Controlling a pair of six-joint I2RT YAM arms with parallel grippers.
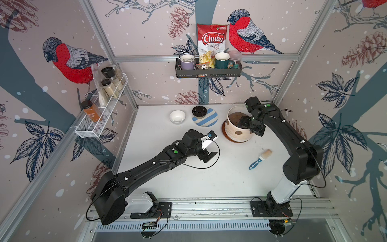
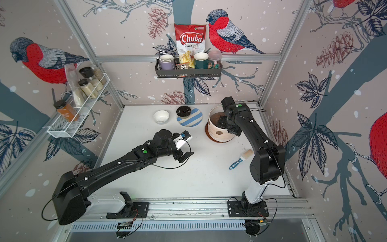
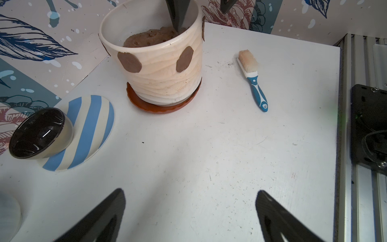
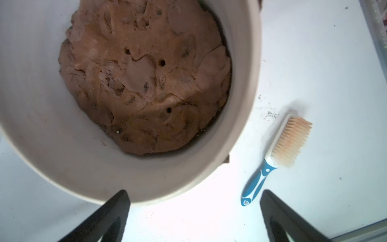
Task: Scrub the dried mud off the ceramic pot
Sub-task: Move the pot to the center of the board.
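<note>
Farthest left on your white table point(image 1: 199, 182) sits a small white round bowl point(image 1: 177, 116). Beside it, a small glossy black bowl point(image 3: 39, 134) stands upright on a round blue-and-cream striped plate point(image 3: 92, 125). Your left gripper point(image 3: 190, 190) hangs over bare tabletop in front of that plate, its jaws spread wide with only table between them, well apart from the pot.

Next comes the large cream-white ribbed ceramic pot point(image 3: 167, 83). It stands upright on its round brown saucer point(image 3: 159, 108) toward the back right of the table and is filled with a lumpy brown clay-like mass point(image 4: 144, 79). The dried mud point(image 3: 128, 62) shows as flat, matte brown, roundish patches stuck to the pot's outer wall. Two patches face your left wrist camera, and slivers of two more show at either side of the wall.

Your right gripper point(image 4: 194, 190) is over the pot's right side, jaws wide apart and pinching nothing. In the left wrist view one black finger point(image 3: 178, 14) dips inside the rim while the other stands outside the wall. Whether either touches the pot, you cannot tell.

Farthest right, a scrub brush point(image 3: 251, 73) with a blue-and-white plastic handle and pale bristles lies on the table, near the pot but apart from it and clear of both grippers.
</note>
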